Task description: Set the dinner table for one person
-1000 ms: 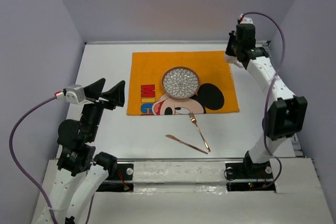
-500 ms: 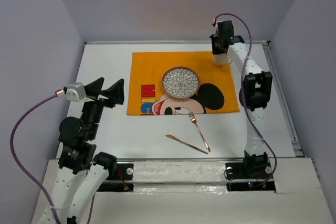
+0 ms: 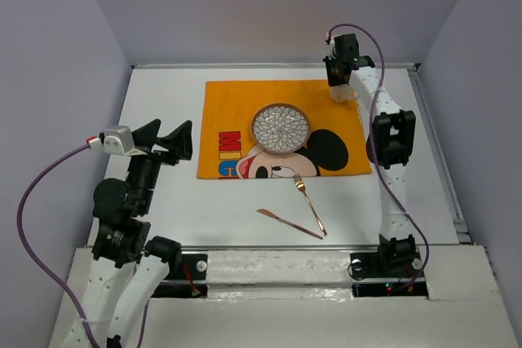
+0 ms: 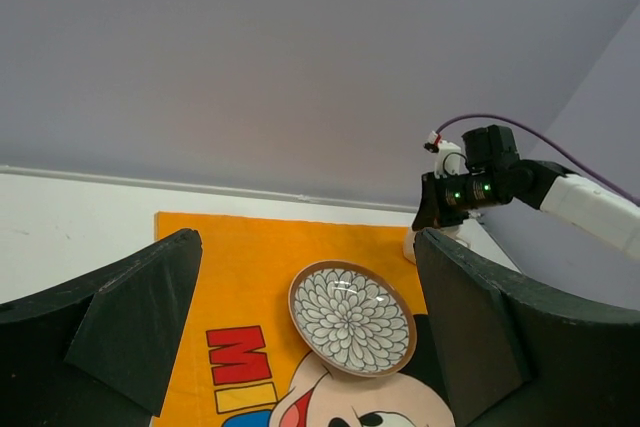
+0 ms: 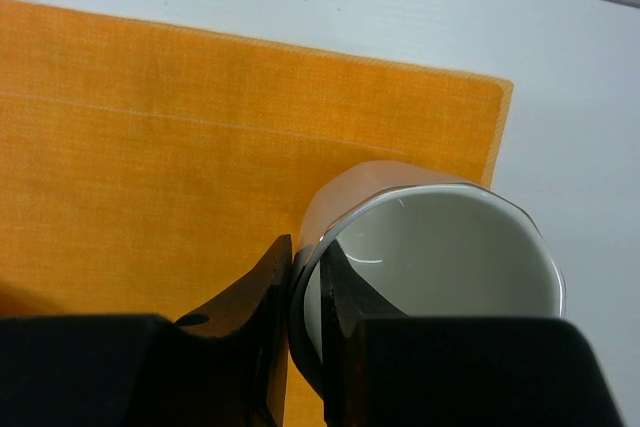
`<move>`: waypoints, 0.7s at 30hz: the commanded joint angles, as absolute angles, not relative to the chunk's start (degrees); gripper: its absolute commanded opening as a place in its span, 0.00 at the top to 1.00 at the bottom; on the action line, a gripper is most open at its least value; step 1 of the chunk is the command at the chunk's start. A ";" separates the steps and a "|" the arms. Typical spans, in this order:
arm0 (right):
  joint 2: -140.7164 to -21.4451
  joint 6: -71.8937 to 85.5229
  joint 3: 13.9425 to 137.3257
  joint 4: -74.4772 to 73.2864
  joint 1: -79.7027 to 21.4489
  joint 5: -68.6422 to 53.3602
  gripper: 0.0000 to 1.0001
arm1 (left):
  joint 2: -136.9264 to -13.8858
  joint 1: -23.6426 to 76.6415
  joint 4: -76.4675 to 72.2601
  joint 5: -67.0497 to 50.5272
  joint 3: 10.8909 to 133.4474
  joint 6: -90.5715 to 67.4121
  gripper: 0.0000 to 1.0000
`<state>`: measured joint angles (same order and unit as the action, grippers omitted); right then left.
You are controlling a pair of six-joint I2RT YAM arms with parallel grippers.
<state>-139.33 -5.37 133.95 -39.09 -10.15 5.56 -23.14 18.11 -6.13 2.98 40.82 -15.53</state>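
The white dinner table carries an orange Mickey Mouse mat. A flower-patterned plate sits on the mat, also in the left wrist view. A white cup is at the mat's far right corner. My right gripper is shut on the cup's rim, one finger inside and one outside. A copper fork and knife lie on the table in front of the mat. My left gripper is open and empty, raised over the table's left side.
The mat's far right corner lies beside the cup, with bare white table beyond it. Grey walls enclose the table on three sides. The arm bases sit on a rail at the near edge.
My right arm has swung left and stretched out to the mat's far right corner, bringing the cup over that corner. The left arm has hardly moved.
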 commanded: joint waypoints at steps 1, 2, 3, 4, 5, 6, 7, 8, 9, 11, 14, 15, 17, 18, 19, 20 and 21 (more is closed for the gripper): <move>-139.48 -6.86 138.86 -36.39 -10.28 6.51 0.75 | -23.91 17.49 -8.96 2.02 40.61 -15.29 0.01; -139.48 -6.77 139.04 -36.47 -10.28 6.50 0.64 | -23.82 17.40 -8.96 1.93 40.61 -15.29 0.01; -139.31 -6.77 139.39 -36.39 -10.28 6.68 0.49 | -23.82 17.40 -8.96 1.93 40.61 -15.29 0.01; -139.05 -6.77 139.39 -36.47 -10.28 6.77 0.42 | -23.82 17.14 -8.96 1.93 40.61 -15.29 0.01; -138.26 -6.77 139.31 -36.47 -10.28 7.03 0.37 | -23.82 17.14 -8.88 1.93 40.61 -15.29 0.01; -137.82 -6.77 139.22 -36.47 -10.28 7.73 0.31 | -23.82 17.14 -8.96 1.93 40.52 -15.29 0.01; -137.29 -6.59 139.04 -36.47 -10.28 8.08 0.28 | -23.91 17.05 -8.96 1.93 40.60 -15.29 0.01; -136.07 -6.50 138.78 -36.39 -10.28 8.09 0.26 | -23.91 16.96 -8.96 1.93 40.61 -15.38 0.01; -135.18 -6.24 138.52 -36.47 -10.28 8.00 0.24 | -23.91 16.88 -8.96 1.93 40.61 -15.38 0.01; -133.16 -4.58 137.47 -36.56 -10.28 7.47 0.23 | -23.82 16.79 -8.88 1.67 40.61 -15.47 0.01; -125.97 1.39 128.55 -35.69 -10.28 4.41 0.20 | -23.64 16.61 -8.88 1.41 40.69 -15.56 0.01; -123.34 3.58 124.41 -34.29 -11.07 3.00 0.20 | -23.73 16.44 -8.88 1.23 40.69 -15.56 0.01; -113.59 7.11 108.57 -25.70 -13.44 1.06 0.20 | -23.12 16.26 -8.96 1.23 40.69 -15.56 0.01; -110.25 8.51 103.24 -22.88 -14.40 0.97 0.20 | -22.94 16.26 -8.96 1.32 40.69 -15.56 0.01; -103.78 11.40 97.96 -19.98 -15.46 0.44 0.20 | -22.85 16.17 -9.05 1.41 40.69 -15.56 0.01; -100.49 13.25 92.78 -14.30 -16.60 -1.30 0.22 | -22.50 16.26 -8.97 1.41 40.69 -15.47 0.01; -97.33 14.92 87.24 -11.02 -17.83 -2.01 0.25 | -22.33 16.26 -9.05 1.49 40.69 -15.56 0.01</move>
